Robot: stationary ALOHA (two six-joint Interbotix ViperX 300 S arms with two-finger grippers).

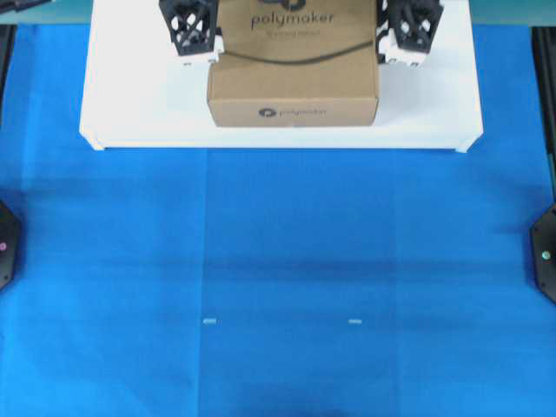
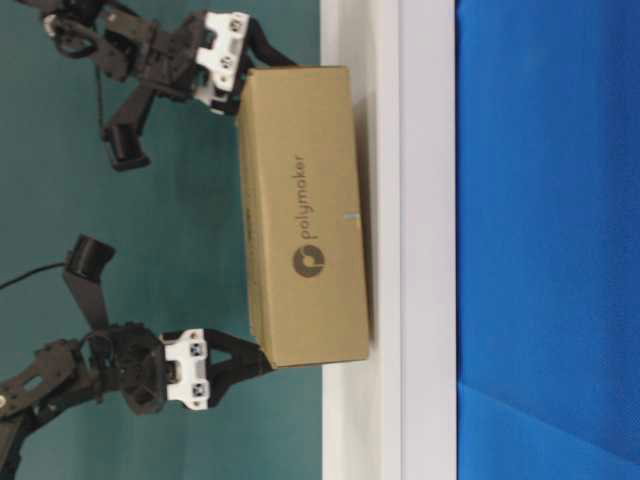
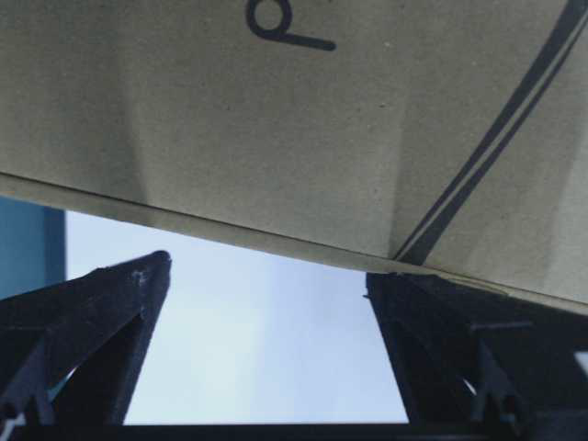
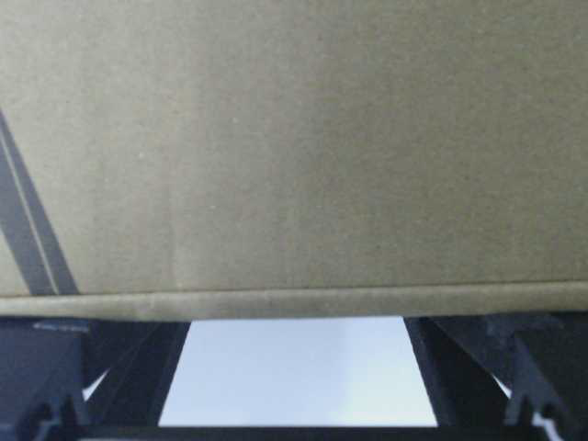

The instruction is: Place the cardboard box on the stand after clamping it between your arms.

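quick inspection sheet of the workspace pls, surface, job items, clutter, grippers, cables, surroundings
surface: blue mat, two small pale marks on it.
job's things: cardboard box sits on the white stand, near its middle.
clutter: nothing seen.
grippers: left gripper and right gripper flank the box, one at each side, jaws open; contact with the box cannot be told.
cables: a thin dark cable near one arm in the table-level view.
surroundings: teal backdrop; dark fixtures at the mat's side edges.
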